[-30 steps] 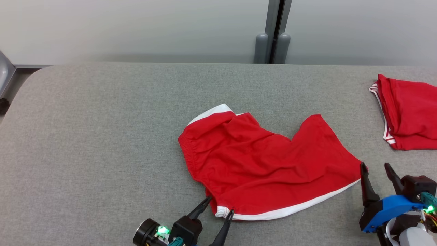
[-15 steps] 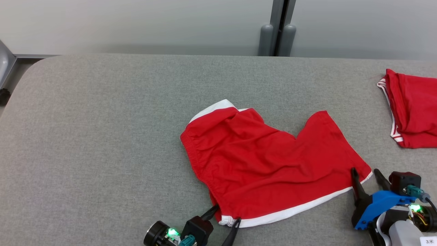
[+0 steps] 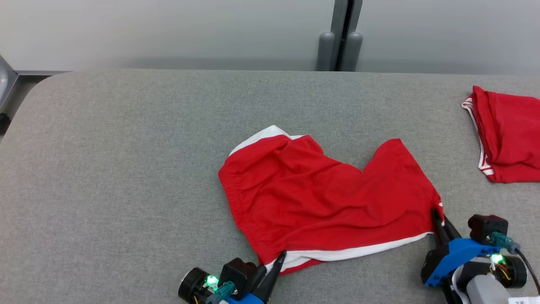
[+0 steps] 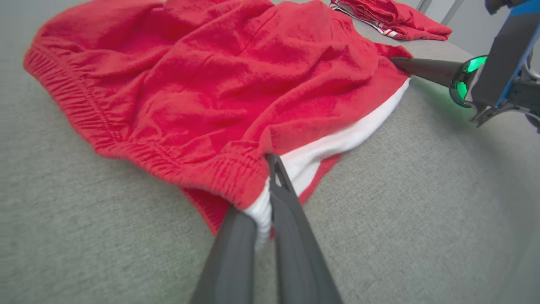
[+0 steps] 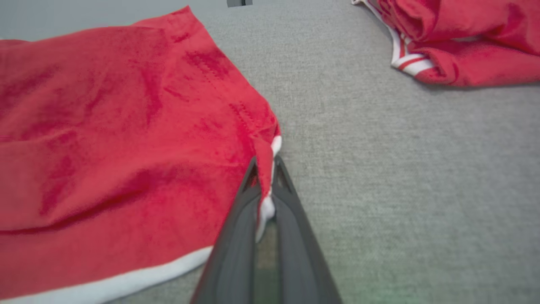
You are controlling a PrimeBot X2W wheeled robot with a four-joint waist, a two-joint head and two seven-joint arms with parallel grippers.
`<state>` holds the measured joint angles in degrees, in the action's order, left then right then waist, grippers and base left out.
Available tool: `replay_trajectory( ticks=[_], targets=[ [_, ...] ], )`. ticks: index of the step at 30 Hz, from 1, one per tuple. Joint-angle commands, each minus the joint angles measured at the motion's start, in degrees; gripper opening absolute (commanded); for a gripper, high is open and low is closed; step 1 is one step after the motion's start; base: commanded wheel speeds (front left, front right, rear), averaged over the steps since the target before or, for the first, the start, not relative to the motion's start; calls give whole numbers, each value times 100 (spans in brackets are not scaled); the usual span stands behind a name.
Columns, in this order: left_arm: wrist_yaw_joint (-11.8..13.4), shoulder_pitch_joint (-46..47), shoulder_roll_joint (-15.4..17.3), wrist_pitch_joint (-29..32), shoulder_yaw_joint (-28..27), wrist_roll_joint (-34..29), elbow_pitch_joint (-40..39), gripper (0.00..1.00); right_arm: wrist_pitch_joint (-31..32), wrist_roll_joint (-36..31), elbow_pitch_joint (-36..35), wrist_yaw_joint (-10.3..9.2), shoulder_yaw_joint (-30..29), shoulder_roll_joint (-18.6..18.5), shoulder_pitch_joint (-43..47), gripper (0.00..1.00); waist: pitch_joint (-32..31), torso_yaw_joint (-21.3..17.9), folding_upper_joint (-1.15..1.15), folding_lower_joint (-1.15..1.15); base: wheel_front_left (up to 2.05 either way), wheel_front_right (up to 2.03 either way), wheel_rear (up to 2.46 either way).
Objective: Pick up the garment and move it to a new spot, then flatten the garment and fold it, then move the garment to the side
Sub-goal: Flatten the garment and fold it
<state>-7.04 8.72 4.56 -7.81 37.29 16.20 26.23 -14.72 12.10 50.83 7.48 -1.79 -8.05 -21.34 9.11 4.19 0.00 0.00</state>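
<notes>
The garment [image 3: 320, 198] is a pair of red shorts with white trim, lying rumpled on the grey table. My left gripper [image 3: 280, 256] is shut on its near left corner, where waistband meets white hem; the left wrist view shows the fingers [image 4: 291, 211] pinching that white edge of the garment [image 4: 202, 93]. My right gripper [image 3: 436, 213] is shut on the near right hem corner, and the right wrist view has red and white cloth squeezed between the fingers [image 5: 291, 202] at the edge of the garment [image 5: 105, 139]. The near hem between both grips is lifted and folded slightly.
A second red garment [image 3: 508, 135] with white stripes lies bunched at the table's far right edge, also in the right wrist view [image 5: 455, 38]. The grey padded table [image 3: 126, 169] stretches wide to the left. A wall and a grey post [image 3: 337, 46] stand behind it.
Both grippers went from open at the near corners of the shorts to shut on them. The near hem has pulled up and curled. The head camera shifted slightly.
</notes>
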Motion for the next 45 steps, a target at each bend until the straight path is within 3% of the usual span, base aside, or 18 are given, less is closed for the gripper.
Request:
replay_trajectory(
  ticks=[1, 7, 15, 20, 24, 28, 34, 45],
  targets=[
    [60, 110, 0, -77, -88, 46, 27, 0, -20, 96, -139, 4, 127, 54, 209, 0, -78, -51, 0, 0, 0, 0, 0],
    [108, 101, 39, -210, -207, 155, -43, 0, -40, 386, -901, 4, 501, 128, 705, 0, -220, -129, 0, 0, 0, 0, 0],
    [158, 192, 169, -297, -392, 299, -413, 0, 277, 980, -2460, 4, 731, 247, 1339, 0, -218, -240, 0, 0, 0, 0, 0],
    [156, 689, 293, -246, -577, 342, -626, 0, 561, 1194, -3280, 4, 611, 211, 978, 0, -102, -289, 0, 0, 0, 0, 0],
    [109, 1451, 422, -156, -827, 399, -736, 0, 785, 1370, -3542, 4, 514, 220, 288, 0, 73, -362, 0, 0, 0, 0, 0],
    [44, 2532, 578, -19, -1001, 403, -620, 0, 1021, 1495, -3343, 4, 438, 313, -881, 0, 429, -462, 0, 0, 0, 0, 0],
    [-26, 4517, 657, 36, -1047, 451, -168, 0, 1076, 1293, -2467, 4, 304, 362, -2968, 0, 1149, -500, 0, 0, 0, 0, 0],
    [-42, 7342, 665, -388, -877, 718, 1141, 0, 782, 1322, -985, 4, 68, 328, -5865, 0, 1863, -560, 0, 0, 0, 0, 0]
  ],
)
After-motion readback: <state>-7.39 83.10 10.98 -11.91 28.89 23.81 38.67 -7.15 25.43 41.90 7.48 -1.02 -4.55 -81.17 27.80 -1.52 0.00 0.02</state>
